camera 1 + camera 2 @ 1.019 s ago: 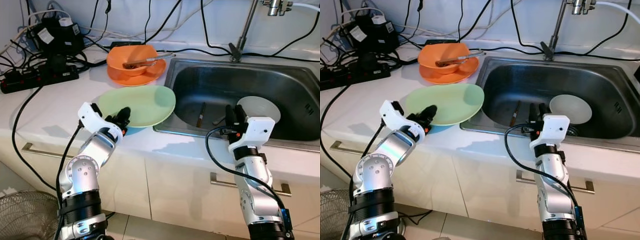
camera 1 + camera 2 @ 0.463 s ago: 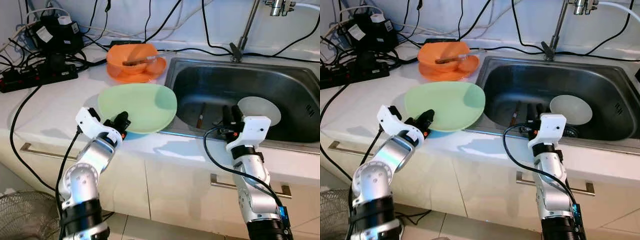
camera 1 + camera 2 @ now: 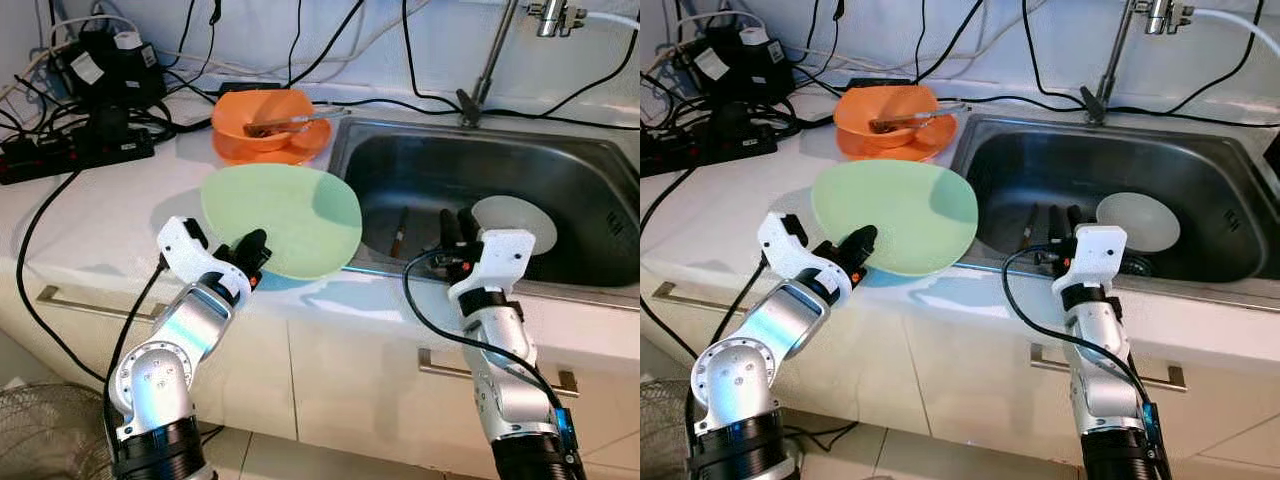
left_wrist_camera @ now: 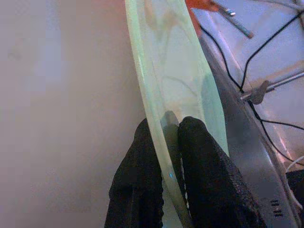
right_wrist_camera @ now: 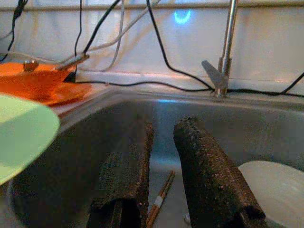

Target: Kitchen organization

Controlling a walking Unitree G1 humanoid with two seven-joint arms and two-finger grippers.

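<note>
My left gripper (image 3: 250,248) is shut on the near rim of a pale green plate (image 3: 285,218), which is lifted and tilted above the counter beside the sink (image 3: 400,150); in the left wrist view its fingers (image 4: 202,156) pinch the plate's edge (image 4: 164,71). My right gripper (image 3: 456,226) hovers open over the sink's front edge, with nothing between its fingers (image 5: 204,166). Inside the sink lie a white bowl (image 3: 515,222) and chopsticks (image 3: 400,231). An orange bowl (image 3: 262,118) holding tongs sits on an orange plate at the back of the counter.
A power strip (image 3: 75,152), black adapters and tangled cables crowd the counter's back left. The tap (image 3: 490,60) rises behind the sink. Drawer handles (image 3: 85,300) run below the counter edge, and a wire fan guard (image 3: 50,430) stands on the floor at left.
My left gripper has raised the green plate off the counter and tilted it up almost in place. My right gripper has barely shifted.
</note>
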